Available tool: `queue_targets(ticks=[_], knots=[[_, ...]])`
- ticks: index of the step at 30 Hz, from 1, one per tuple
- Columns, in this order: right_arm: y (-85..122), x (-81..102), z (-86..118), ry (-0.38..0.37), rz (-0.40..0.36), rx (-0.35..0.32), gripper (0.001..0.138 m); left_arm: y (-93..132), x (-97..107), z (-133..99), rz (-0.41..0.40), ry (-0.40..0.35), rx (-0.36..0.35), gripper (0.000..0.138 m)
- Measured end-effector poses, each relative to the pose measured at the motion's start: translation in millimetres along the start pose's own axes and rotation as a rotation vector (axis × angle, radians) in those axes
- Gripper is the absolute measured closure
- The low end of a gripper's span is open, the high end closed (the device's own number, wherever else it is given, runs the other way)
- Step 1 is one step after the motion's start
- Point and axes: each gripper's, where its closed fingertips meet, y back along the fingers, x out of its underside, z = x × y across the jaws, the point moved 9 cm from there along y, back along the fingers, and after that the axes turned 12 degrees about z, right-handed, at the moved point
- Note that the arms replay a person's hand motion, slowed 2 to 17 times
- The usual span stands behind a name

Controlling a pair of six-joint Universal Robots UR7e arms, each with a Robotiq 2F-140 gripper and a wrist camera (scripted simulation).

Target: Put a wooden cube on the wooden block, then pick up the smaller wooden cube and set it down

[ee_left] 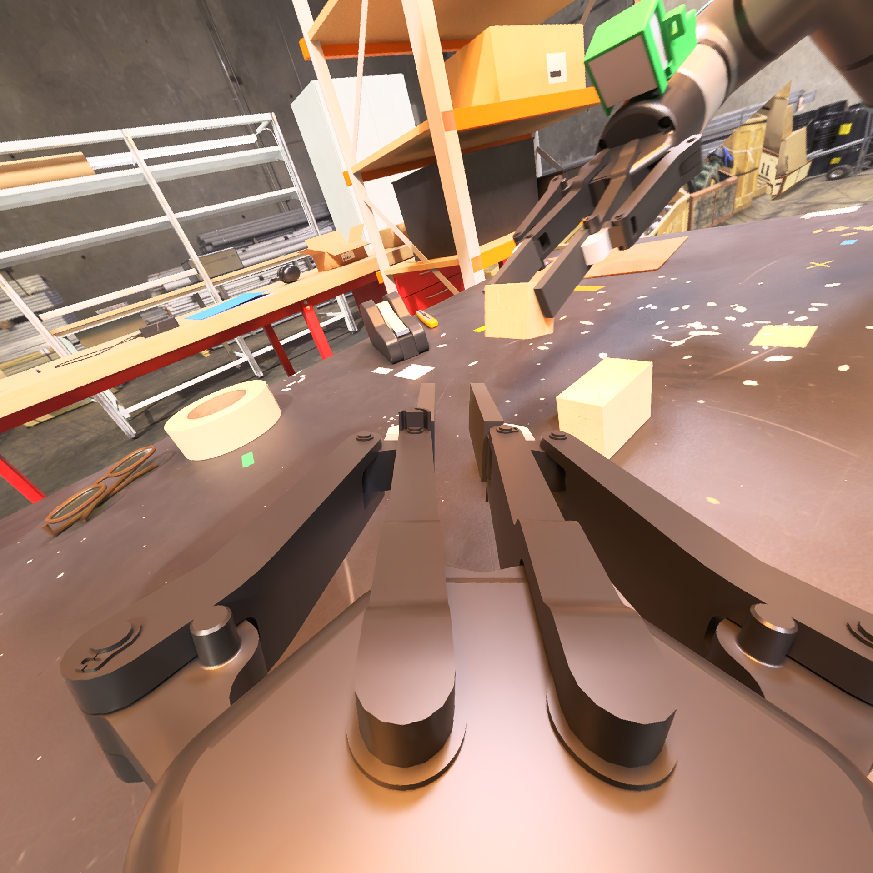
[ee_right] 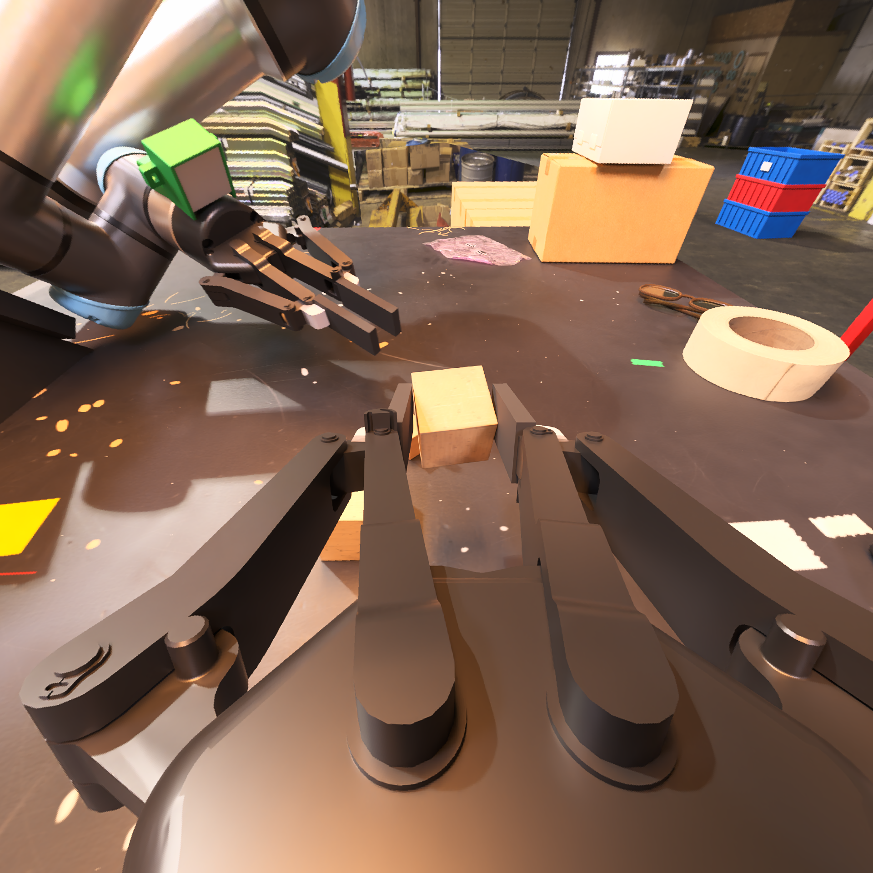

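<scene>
My right gripper [ee_right: 452, 401] is shut on a wooden cube [ee_right: 453, 425] and holds it, slightly tilted, low over the dark table [ee_right: 590, 340]. The left wrist view shows that gripper [ee_left: 519, 295] and cube [ee_left: 515, 314] farther off. A pale wooden block [ee_left: 604, 406] lies on the table just right of my left gripper [ee_left: 453, 394], which has its fingers close together with nothing between them. The left gripper also shows in the right wrist view [ee_right: 388, 338]. A wooden piece [ee_right: 342, 534] shows partly behind my right gripper's left finger [ee_right: 387, 472]. I cannot tell which piece it is.
A roll of masking tape [ee_left: 222, 418] [ee_right: 765, 352] and brown glasses [ee_left: 99, 491] [ee_right: 680, 297] lie to one side. A tape dispenser [ee_left: 394, 330] and a yellow knife [ee_left: 427, 319] sit near the far edge. A cardboard box [ee_right: 619, 212] and a pink bag [ee_right: 477, 248] stand at the back.
</scene>
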Motion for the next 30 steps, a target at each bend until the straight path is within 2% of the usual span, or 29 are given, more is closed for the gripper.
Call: queue_targets(ticks=[10, 16, 24, 30], knots=[[5, 6.6, 47, 0.022, 0.059, 0.067, 0.094, -2, 0, -1, 0.021, -0.013, -0.009, 0.119], [4, -0.5, 66, 0.043, 0.051, 0.048, 0.094, -3, 0, -3, 0.028, -0.024, -0.012, 0.119], [-5, -1.4, 75, 0.073, 0.078, 0.049, 0.094, -2, 0, -3, 0.023, -0.025, -0.015, 0.119], [-12, 4.5, 74, 0.051, 0.093, 0.024, 0.094, -2, 0, -2, 0.022, -0.021, -0.013, 0.119]])
